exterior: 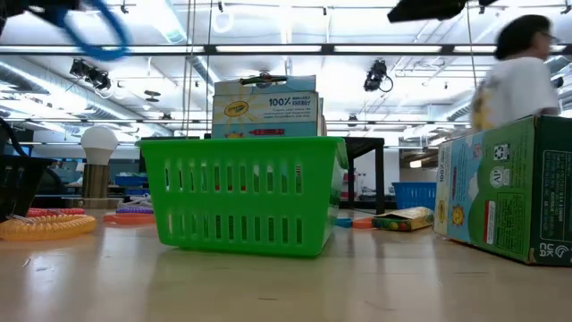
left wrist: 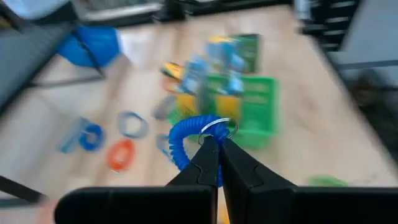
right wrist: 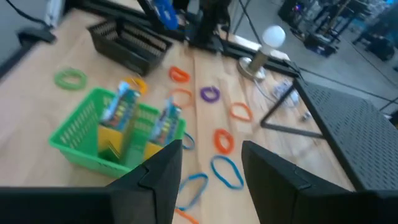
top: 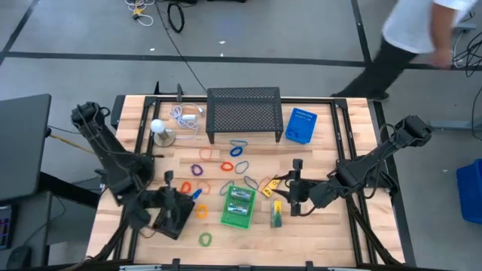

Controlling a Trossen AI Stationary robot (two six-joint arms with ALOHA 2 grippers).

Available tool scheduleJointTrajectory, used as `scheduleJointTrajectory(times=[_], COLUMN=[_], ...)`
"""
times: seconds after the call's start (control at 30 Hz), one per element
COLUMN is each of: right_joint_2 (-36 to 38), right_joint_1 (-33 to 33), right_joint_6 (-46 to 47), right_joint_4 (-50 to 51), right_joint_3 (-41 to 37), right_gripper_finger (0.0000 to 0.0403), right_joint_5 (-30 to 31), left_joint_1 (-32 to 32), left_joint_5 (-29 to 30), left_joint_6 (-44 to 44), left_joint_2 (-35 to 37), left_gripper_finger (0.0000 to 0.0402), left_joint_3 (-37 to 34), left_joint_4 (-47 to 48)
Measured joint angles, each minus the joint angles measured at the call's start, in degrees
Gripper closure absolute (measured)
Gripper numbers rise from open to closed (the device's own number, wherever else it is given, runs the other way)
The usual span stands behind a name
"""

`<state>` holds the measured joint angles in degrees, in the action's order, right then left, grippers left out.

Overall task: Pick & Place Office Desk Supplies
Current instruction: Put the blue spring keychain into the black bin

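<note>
My left gripper (top: pixel 190 195) is shut on a blue coiled loop (left wrist: pixel 186 140) and holds it in the air left of the green basket (top: pixel 239 208). The same loop shows high up in the low view (exterior: pixel 98 27). Yellow crayon boxes (right wrist: pixel 121 121) stand upright in the basket. Right of the basket, my right gripper (right wrist: pixel 211 171) hangs open above the table with nothing between its fingers. One more crayon box (top: pixel 276 214) lies near it, on the wood. Several coloured loops (top: pixel 226 164) lie flat on the table beyond the basket. My left gripper pinches the blue loop between its two fingertips at the coil's near side (left wrist: pixel 208 142), next to a small metal ring (left wrist: pixel 219 126). The fingers slant downward toward the table's right. The loop stands out past the fingertips, lifted clear of the table.
A small black basket (top: pixel 170 217) sits under my left arm. A black mesh stand (top: pixel 242 113), a blue box (top: pixel 301 126), a white ball on a stand (top: pixel 158 126) and a white cable (top: pixel 188 117) are at the far edge. A person (top: pixel 422 30) walks behind the table.
</note>
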<state>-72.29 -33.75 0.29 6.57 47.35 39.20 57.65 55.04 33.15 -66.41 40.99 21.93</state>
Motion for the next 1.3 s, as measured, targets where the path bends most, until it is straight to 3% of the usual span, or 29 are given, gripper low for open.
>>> scheduleJointTrajectory(times=[0.23,0.47,1.07,1.3], right_joint_2=[0.0,0.0,0.0,0.0], right_joint_1=[-0.6,-0.6,-0.6,-0.6], right_joint_6=[1.7,2.0,2.4,2.7], right_joint_4=[-0.8,-0.7,0.9,1.0], right_joint_3=[0.0,0.0,0.0,0.0], right_gripper_finger=[0.0227,0.0227,0.0227,0.0227], right_joint_5=[-0.2,-0.2,-0.2,-0.2], left_joint_1=[7.5,9.1,1.4,0.7], left_joint_5=[-8.0,-18.1,-40.1,-42.1], left_joint_6=[18.4,29.7,32.7,33.1], left_joint_2=[0.5,0.2,-10.8,-14.5], left_gripper_finger=[0.0397,0.0397,0.0397,0.0382], left_joint_3=[0.0,0.0,0.0,0.0], left_joint_4=[7.8,12.7,15.4,15.2])
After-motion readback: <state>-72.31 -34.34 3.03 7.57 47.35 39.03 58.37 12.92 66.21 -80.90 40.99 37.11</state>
